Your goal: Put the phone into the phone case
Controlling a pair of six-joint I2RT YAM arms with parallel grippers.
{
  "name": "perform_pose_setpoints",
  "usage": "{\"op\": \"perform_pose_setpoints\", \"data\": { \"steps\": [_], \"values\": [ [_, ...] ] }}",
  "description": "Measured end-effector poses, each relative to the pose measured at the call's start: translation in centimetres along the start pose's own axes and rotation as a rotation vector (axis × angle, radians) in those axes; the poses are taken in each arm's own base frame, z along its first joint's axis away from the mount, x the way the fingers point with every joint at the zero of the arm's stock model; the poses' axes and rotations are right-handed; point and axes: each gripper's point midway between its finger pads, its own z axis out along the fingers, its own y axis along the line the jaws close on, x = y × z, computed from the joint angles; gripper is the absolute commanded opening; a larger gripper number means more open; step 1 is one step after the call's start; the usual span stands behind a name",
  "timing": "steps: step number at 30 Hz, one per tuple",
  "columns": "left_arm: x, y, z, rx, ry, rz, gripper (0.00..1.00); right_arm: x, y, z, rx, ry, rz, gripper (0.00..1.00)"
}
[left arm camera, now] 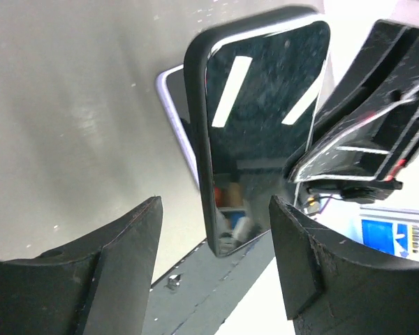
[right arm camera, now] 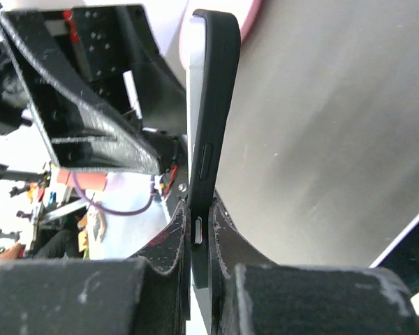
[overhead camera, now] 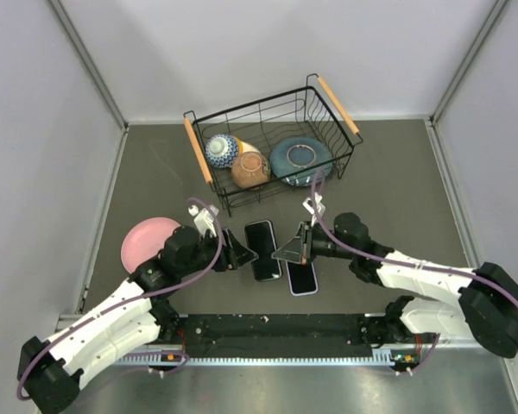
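The phone, black with a glossy screen, is in front of the basket between my two grippers. My right gripper is shut on its right long edge; the right wrist view shows the phone edge-on, clamped between the fingers. My left gripper is open beside the phone's left edge. In the left wrist view the screen stands beyond the open fingers, not touched by them. A second phone, pale lavender rim with a dark screen, lies flat just right of the phone; its rim shows behind the phone.
A black wire basket with wooden handles stands behind and holds two bowls and a blue plate. A pink plate lies at the left by my left arm. The table's front rail runs just below the second phone.
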Motion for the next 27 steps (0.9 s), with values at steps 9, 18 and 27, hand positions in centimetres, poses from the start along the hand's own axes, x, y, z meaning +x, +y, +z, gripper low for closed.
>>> {"op": "perform_pose_setpoints", "data": {
  "steps": [9, 18, 27],
  "values": [
    [-0.9, -3.4, -1.0, 0.178, -0.051, 0.037, 0.63, 0.7, 3.4, -1.5, -0.232, -0.041, -0.005, 0.0],
    [-0.3, -5.1, -1.3, 0.295, -0.029, 0.025, 0.23, 0.9, 4.2, -1.6, -0.321, -0.051, 0.035, 0.05],
    [-0.3, -6.7, -2.1, 0.385, -0.023, 0.072, 0.0, 0.7, 4.8, -2.1, -0.341, -0.059, 0.026, 0.52]
  ]
}}
